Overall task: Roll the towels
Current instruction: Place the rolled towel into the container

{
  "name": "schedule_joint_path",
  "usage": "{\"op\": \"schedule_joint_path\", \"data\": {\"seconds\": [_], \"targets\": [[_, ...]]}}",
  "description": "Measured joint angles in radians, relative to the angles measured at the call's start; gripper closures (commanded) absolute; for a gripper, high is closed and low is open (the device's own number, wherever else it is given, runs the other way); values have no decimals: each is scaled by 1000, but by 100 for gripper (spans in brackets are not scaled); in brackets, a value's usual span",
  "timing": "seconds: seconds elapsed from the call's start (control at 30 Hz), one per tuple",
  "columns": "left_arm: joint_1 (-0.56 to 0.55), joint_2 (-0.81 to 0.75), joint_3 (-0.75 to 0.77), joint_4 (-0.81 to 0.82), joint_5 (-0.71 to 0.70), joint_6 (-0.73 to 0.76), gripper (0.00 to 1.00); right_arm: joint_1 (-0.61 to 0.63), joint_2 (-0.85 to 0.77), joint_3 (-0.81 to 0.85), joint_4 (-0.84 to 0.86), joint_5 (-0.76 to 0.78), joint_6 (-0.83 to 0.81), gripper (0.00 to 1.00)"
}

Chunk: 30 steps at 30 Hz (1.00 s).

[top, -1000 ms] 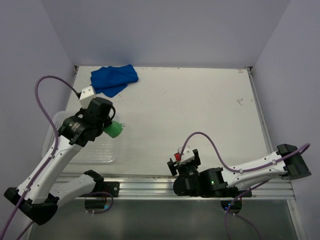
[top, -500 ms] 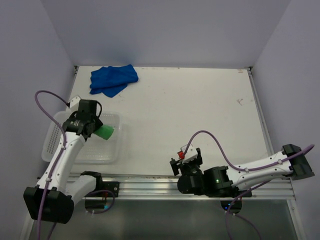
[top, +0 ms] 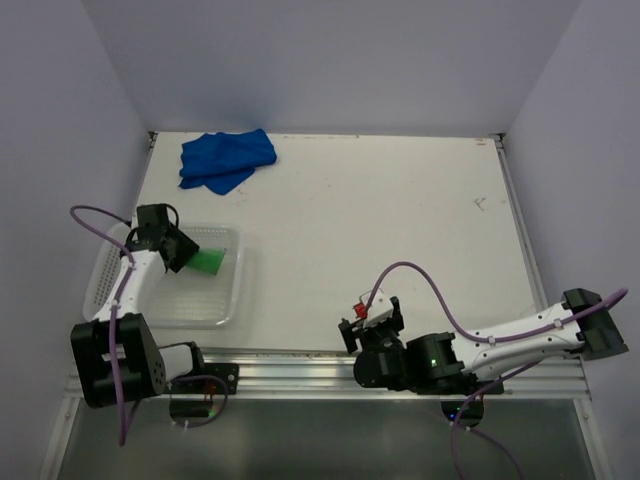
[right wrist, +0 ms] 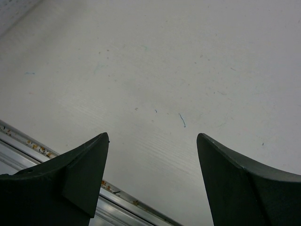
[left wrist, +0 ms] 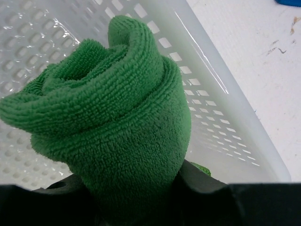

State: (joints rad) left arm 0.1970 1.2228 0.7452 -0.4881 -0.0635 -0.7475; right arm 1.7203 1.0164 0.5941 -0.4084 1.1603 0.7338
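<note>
Here, your left claw (top: pixel 188 256) is partly closed around a rolled green towel (left wrist: pixel 113 132). Its black jaws press the near end of the roll, and the spiral end points up toward the wrist camera. The roll hangs over the inside of a white perforated basket (left wrist: pixel 225 122), close to the wall on its desk side. Whether it touches the basket floor cannot be told.

The step in hand appears to be setting this finished roll down in the basket. To do it well:
- Lower the roll until the basket floor takes its weight.
- Try to land it with the loose outer flap underneath, so the roll is less likely to spring open.
- Open the jaws slowly, then draw straight back along the roll's length so no loops of cloth catch.

Your right claw (right wrist: pixel 153 139) is spread wide and holds nothing. It hovers over bare white desk (top: pixel 400 210), just inside the metal rail at the near edge.

Farther out, the blue towel (top: pixel 226 158) lies crumpled and unrolled at the far left corner of the desk. It is well apart from the basket and from both claws, and it seems to be the next job.
</note>
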Motion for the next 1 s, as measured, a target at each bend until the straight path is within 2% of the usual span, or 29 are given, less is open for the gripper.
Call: {"op": "schedule_joint_path", "data": {"seconds": [0.33, 0.47, 0.7, 0.87, 1.0], "targets": [[32, 90, -63, 125, 86, -3, 65, -16, 32, 0, -26, -1, 14, 20], [60, 132, -99, 165, 118, -4, 52, -26, 36, 0, -26, -1, 14, 20], [78, 140, -112, 219, 164, -7, 45, -33, 45, 0, -27, -2, 14, 20], [78, 133, -114, 227, 172, -7, 35, -34, 47, 0, -27, -2, 15, 20], [78, 117, -114, 218, 172, -5, 33, -35, 56, 0, -27, -2, 14, 20]]}}
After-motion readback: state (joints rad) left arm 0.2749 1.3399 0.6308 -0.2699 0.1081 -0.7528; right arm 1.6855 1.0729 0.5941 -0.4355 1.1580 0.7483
